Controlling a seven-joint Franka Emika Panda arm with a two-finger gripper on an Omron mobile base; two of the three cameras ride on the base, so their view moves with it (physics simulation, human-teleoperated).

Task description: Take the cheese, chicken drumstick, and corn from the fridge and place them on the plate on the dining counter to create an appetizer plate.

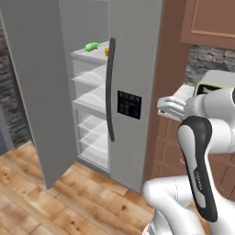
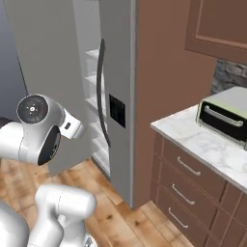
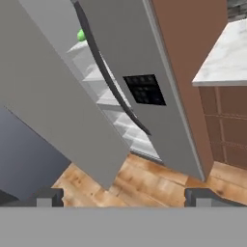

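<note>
The corn (image 1: 92, 46) lies on the fridge's (image 1: 133, 55) top glass shelf (image 1: 89, 56), at about eleven o'clock in the left base view, with a bit of yellow-orange, probably the cheese (image 1: 106, 51), just beside it at its three o'clock, half hidden by the shut right door. The drumstick cannot be made out. The gripper (image 3: 124, 197) hangs well apart from the shelves with its fingers spread wide and nothing between them. The left door (image 1: 39, 87) stands open. The risk I judge: reaching in from this angle, the arm could clip the dark handle (image 1: 110, 89) or the shut door's edge, or nudge the glossy corn so it rolls back.
</note>
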